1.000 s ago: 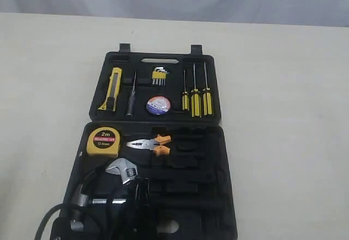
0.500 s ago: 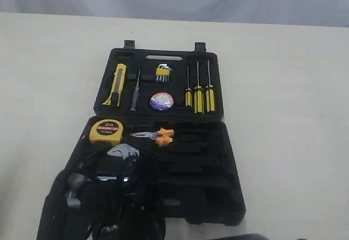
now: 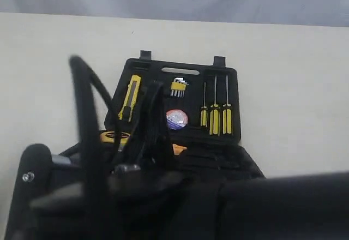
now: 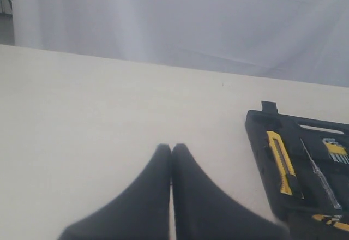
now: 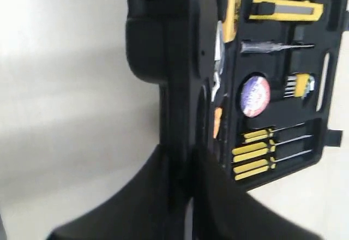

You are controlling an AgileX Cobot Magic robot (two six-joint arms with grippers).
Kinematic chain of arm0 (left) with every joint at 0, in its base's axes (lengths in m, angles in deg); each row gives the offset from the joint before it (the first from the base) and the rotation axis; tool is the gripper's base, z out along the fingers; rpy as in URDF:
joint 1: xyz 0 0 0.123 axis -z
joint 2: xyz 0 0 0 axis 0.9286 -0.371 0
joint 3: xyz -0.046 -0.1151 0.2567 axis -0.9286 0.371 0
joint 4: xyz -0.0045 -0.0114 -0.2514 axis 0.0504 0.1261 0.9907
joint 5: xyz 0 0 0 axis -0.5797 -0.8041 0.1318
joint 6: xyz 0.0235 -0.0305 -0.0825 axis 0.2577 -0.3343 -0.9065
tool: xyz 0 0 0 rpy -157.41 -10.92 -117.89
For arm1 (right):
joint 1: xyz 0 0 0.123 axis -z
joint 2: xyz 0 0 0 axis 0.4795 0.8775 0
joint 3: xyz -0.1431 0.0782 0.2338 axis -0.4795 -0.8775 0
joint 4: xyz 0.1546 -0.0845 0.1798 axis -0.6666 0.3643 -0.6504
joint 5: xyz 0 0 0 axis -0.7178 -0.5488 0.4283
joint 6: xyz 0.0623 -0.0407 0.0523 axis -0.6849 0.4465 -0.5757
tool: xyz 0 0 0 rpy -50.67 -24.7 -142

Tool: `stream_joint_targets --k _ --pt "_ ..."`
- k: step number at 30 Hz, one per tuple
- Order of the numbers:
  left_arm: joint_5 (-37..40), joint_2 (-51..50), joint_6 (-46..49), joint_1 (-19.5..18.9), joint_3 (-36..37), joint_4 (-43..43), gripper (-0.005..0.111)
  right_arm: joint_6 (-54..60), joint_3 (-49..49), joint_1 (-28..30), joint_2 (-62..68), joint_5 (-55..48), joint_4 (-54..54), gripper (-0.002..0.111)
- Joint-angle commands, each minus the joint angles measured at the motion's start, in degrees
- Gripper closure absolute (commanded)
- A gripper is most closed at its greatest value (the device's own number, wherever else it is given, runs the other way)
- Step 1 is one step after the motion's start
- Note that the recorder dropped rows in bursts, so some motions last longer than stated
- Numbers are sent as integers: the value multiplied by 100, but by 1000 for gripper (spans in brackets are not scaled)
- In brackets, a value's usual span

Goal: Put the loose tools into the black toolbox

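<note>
The black toolbox (image 3: pixel 235 105) lies on the table with its far half flat. That half holds the yellow-black utility knife (image 3: pixel 130 98) and the tape roll (image 3: pixel 176 119). The near half (image 5: pixel 163 43) stands tilted up on edge, and my right gripper (image 5: pixel 182 155) is shut on its rim. Inside the tilted half a strip of the yellow tape measure (image 5: pixel 233 5) and an orange pliers handle (image 5: pixel 217 121) show. My left gripper (image 4: pixel 172 148) is shut and empty over bare table beside the toolbox (image 4: pixel 259 136).
Three yellow-handled screwdrivers (image 3: pixel 216 117), hex keys (image 3: pixel 178 87) and a thin probe (image 4: pixel 319 172) sit in the far half. A dark arm body and a looping cable (image 3: pixel 87 120) fill the lower part of the exterior view. Pale table surrounds the case.
The near half of the toolbox has swung up from flat to tilted. The case has shifted right and slightly toward the camera. My right arm has risen into the exterior view, hiding the near half.
</note>
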Motion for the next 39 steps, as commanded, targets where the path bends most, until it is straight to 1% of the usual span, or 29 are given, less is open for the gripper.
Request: stream_joint_targets --k 1,6,9,15,16,17,19,22,27,29,34,37,39 --pt "6 -23 2 33 -30 -21 107 668 645 320 -123 -190 -41 109" --pt "-5 -23 2 33 -30 -19 107 1807 1225 1171 -123 -190 -595 109" --pt "-5 -23 2 33 -30 -19 107 2866 1505 1814 -123 -137 -1236 109" --pt "-5 -23 2 33 -30 -19 107 5160 2070 3633 9 8 -3622 109" --pt "-5 -23 2 33 -30 -19 107 5660 2156 4021 86 -15 -3927 109" --pt "-5 -23 2 33 -30 -19 107 5953 2246 4268 189 -24 -4219 109" --pt "-5 -23 2 33 -30 -19 107 6553 2455 4827 476 -106 -4677 109" --pt "-5 -23 2 33 -30 -19 107 7120 2808 5441 1021 -190 -4954 109" --pt "5 -23 2 33 -30 -19 107 7872 3452 6034 2069 -109 -4739 109" --pt "5 -23 2 33 -30 -19 107 7872 3557 6130 2395 464 -4539 109" --pt "5 -23 2 33 -30 -19 107 7853 3595 6172 3090 2343 -3792 109" --pt "5 -23 2 33 -30 -19 107 7844 3595 6160 3368 2897 -3718 108" --pt "5 -23 2 33 -30 -19 107 7844 3595 6146 3490 3053 -3700 108"
